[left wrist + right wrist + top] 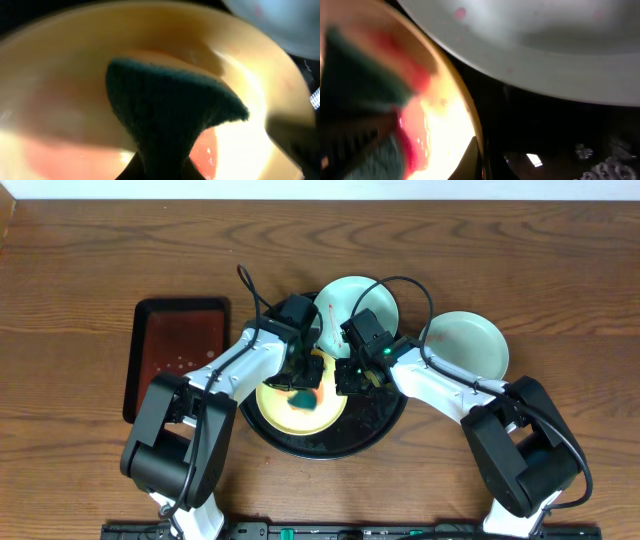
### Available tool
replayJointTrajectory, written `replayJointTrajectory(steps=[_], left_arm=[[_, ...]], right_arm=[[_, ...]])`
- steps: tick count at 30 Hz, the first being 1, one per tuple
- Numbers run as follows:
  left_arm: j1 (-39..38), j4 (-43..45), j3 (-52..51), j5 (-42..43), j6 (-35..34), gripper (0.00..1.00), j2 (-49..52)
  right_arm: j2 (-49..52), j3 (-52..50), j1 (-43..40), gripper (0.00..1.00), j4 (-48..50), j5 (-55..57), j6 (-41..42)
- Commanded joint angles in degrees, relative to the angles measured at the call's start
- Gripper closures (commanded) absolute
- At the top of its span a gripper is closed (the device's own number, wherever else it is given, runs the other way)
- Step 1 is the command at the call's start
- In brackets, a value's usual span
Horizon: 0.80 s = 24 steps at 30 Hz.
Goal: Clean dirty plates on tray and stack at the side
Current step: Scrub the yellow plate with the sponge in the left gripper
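Note:
The pale yellow plate (275, 402) lies on the round black tray (372, 426), with a red-orange smear near its middle. My left gripper (303, 383) is shut on a dark green sponge (303, 399) and presses it onto the plate. In the left wrist view the sponge (170, 110) covers part of the plate (60, 100). My right gripper (345, 380) is shut on the yellow plate's right rim (451, 120). A mint plate (352, 302) sits at the tray's far edge and shows in the right wrist view (545, 45). A second mint plate (470, 345) lies on the table to the right.
A rectangular dark tray (180, 355) lies on the wooden table to the left of the round tray. Both arms reach in over the round tray from opposite sides. Black cables loop above the far mint plate.

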Motion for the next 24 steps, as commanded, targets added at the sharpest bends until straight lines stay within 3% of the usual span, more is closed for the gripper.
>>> replayJointTrajectory(steps=[1, 4, 6, 24], left_arm=[[0.3, 1.7, -0.4, -22.0, -10.4, 0.93, 0.9], [0.8, 1.0, -0.2, -32.4, -15.2, 0.93, 0.9], [1.5, -0.8, 0.5, -34.1, -16.2, 0.93, 0.9], [5.3, -27.2, 19.6, -32.4, -11.7, 0.93, -0.8]], right_arm=[[1.2, -0.2, -0.2, 0.99, -0.8, 1.5, -0.1], [1.2, -0.2, -0.3, 0.99, -0.9, 1.5, -0.1], [1.2, -0.2, -0.3, 0.99, -0.9, 1.5, -0.1], [1.2, -0.2, -0.2, 0.99, -0.8, 1.7, -0.1]])
